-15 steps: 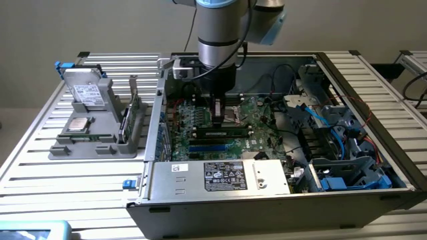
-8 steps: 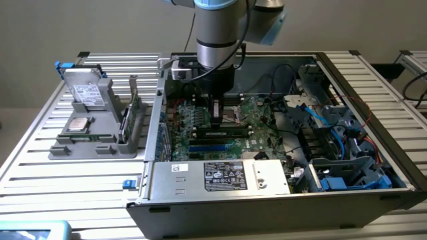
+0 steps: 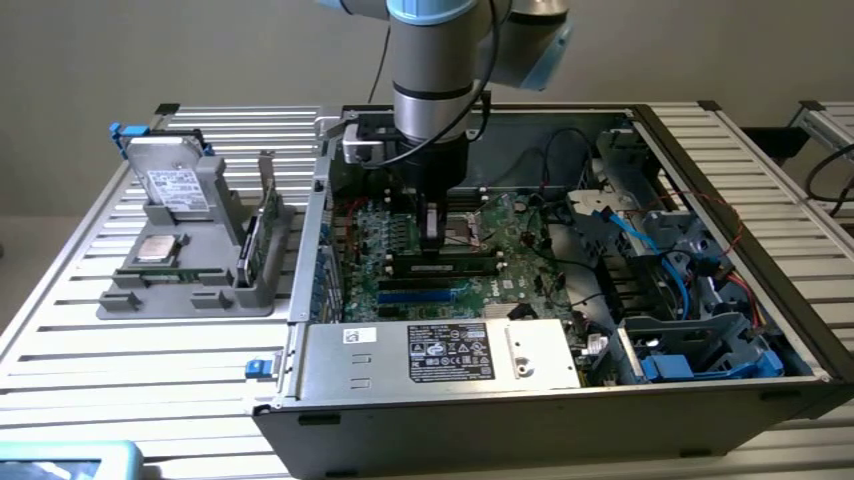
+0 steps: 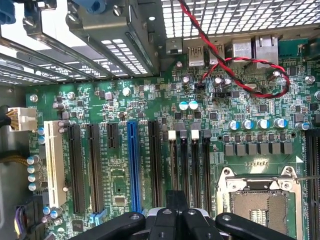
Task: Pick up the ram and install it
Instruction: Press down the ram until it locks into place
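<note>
Claw [image 3: 438, 232] is closed and down over the motherboard's [image 3: 514, 275] memory slots [image 4: 190, 170]; ram [image 3: 271, 222] stands upright in the holder at nine o'clock, easy to grab.

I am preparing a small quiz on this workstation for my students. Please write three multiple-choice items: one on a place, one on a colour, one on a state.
1. Where is the gripper?
A. over the grey tray
B. inside the computer case, above the motherboard
C. outside the case, over the table

2. What colour is the long slot between the black expansion slots?
A. red
B. yellow
C. blue

3. How is the computer case?
A. open on top
B. closed by a panel
C. standing on its end

Answers:
1 B: the arm reaches down into the case.
2 C: the wrist view shows it blue.
3 A: the motherboard lies in plain sight.
</note>
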